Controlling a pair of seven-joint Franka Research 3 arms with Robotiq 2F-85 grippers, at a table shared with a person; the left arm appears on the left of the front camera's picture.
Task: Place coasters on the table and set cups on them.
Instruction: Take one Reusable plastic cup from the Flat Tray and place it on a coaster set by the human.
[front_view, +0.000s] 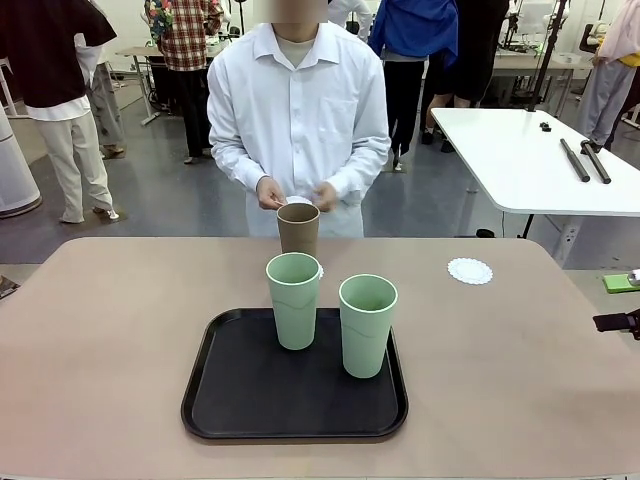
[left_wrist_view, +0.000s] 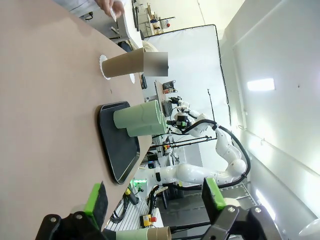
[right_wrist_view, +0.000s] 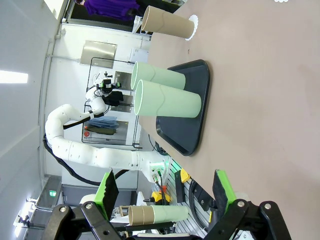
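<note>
My left tool (left_wrist_view: 154, 197) has its green-padded fingers apart with nothing between them, and it looks across the large beige-tan matte bench (front_view: 100, 330) from the left side. My right tool (right_wrist_view: 165, 187) is spread just as wide and also empty, at the bench's right side.

A black square tray (front_view: 200, 400) with a raised rim lies in the near middle of the bench. Two tall tumblers stand upright on it, just beside each other: the left pale mint green tumbler (front_view: 293, 300) toward the tray's far edge, and the right pale mint green tumbler (front_view: 367, 325) a little nearer to me.

Just beyond the tray's far edge, the tan-brown tumbler (front_view: 298, 230) stands upright on a white lacy paper coaster (left_wrist_view: 101, 60). A second white lacy coaster (front_view: 470, 271) lies bare on the far right of the bench, well apart from the tumblers.

A person in a white shirt stands at the far side, hands (front_view: 270, 192) close together just behind the tan-brown tumbler, with something small and white at the fingers that I cannot make out
</note>
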